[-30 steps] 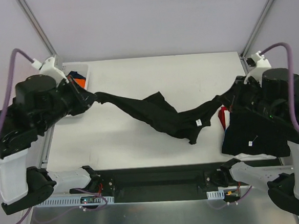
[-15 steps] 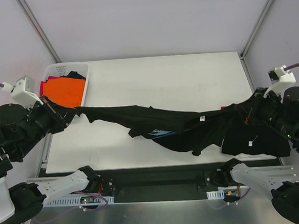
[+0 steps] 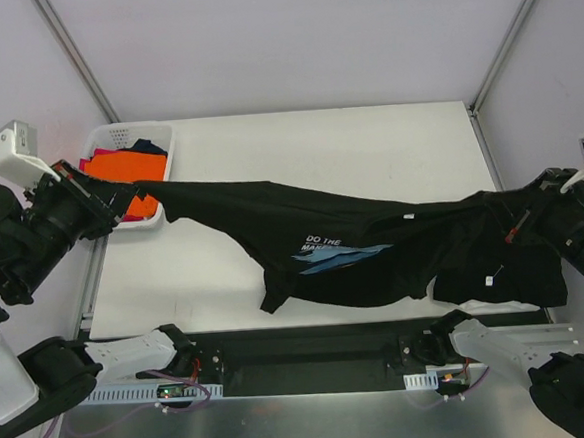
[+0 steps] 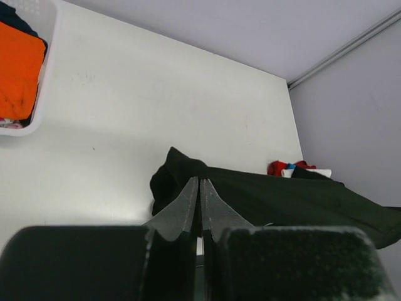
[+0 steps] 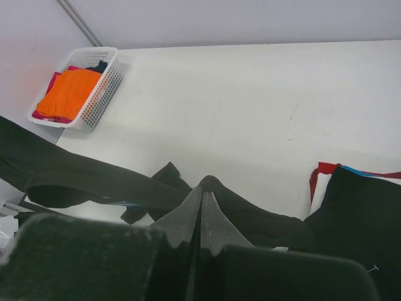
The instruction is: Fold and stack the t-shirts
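Left gripper [image 3: 128, 197] and right gripper [image 3: 518, 226] are each pinching tight one end of a soft black t-shirt with blue print and white words [image 3: 344, 245], stretching it across the white table [image 3: 317, 147] from left edge to right edge. I think they are spreading it out; next comes lowering it flat. Which parts they are gripping is hard to tell, and the dark folded pile [image 3: 497, 280] at the near right corner is blending in.

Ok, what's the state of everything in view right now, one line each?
printed black t-shirt: unfolded, stretched between both grippers, print facing up.
left gripper: shut on the shirt's left end.
right gripper: shut on the shirt's right end.
folded stack: black shirt on top, red showing beneath.
basket: holds more shirts.
orange shirt: on top in the basket.
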Robot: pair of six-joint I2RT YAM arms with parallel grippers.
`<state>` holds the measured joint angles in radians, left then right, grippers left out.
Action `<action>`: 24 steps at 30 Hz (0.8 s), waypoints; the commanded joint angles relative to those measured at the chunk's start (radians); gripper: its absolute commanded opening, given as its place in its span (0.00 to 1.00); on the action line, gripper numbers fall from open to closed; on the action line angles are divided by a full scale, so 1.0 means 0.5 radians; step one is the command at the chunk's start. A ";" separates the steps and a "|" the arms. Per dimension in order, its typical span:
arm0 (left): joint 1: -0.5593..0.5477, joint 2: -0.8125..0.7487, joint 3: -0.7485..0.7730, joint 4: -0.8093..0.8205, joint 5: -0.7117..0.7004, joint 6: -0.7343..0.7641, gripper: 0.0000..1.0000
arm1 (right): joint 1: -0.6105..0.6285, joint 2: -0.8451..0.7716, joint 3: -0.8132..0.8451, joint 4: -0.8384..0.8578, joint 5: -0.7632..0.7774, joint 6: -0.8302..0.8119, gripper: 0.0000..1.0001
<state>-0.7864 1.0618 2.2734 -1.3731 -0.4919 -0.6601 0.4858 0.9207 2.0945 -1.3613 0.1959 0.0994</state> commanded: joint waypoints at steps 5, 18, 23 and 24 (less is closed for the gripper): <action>-0.007 0.180 0.267 -0.067 -0.001 0.118 0.00 | -0.005 0.091 0.195 -0.192 0.090 -0.051 0.01; -0.010 -0.071 -0.184 0.089 -0.065 0.050 0.00 | -0.008 -0.001 -0.173 -0.109 0.100 -0.058 0.01; -0.010 -0.047 -0.408 0.053 -0.047 -0.042 0.00 | -0.008 -0.010 -0.461 0.010 -0.023 -0.024 0.01; -0.010 -0.038 -0.487 0.050 -0.053 -0.063 0.00 | -0.008 -0.016 -0.537 0.047 -0.045 -0.021 0.01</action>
<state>-0.7864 1.0077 2.1235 -1.3502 -0.4847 -0.6502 0.4858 0.9031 1.9022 -1.3621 0.2176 0.0887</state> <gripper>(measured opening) 0.006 0.014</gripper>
